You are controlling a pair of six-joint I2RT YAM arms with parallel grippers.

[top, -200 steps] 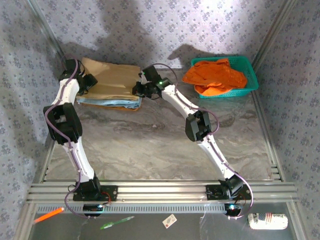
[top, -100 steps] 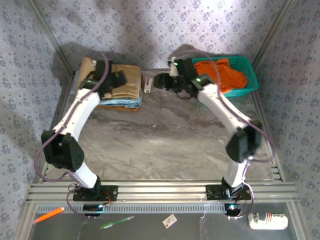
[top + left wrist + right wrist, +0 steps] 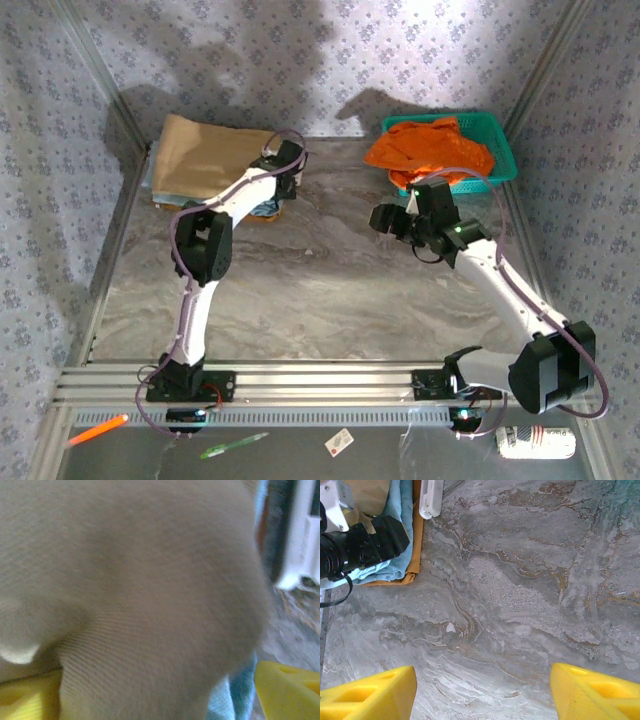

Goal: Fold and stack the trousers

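Top external: folded tan cotton trousers [image 3: 205, 150] lie at 11 o'clock; left gripper [image 3: 283, 172] spread wide over them, right gripper [image 3: 385, 218] wide apart, empty.

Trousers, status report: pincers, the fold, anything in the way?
Left pincer open at trousers' right edge. Right pincer open over bare table. Trousers folded atop blue cloth. Small white piece beside them.
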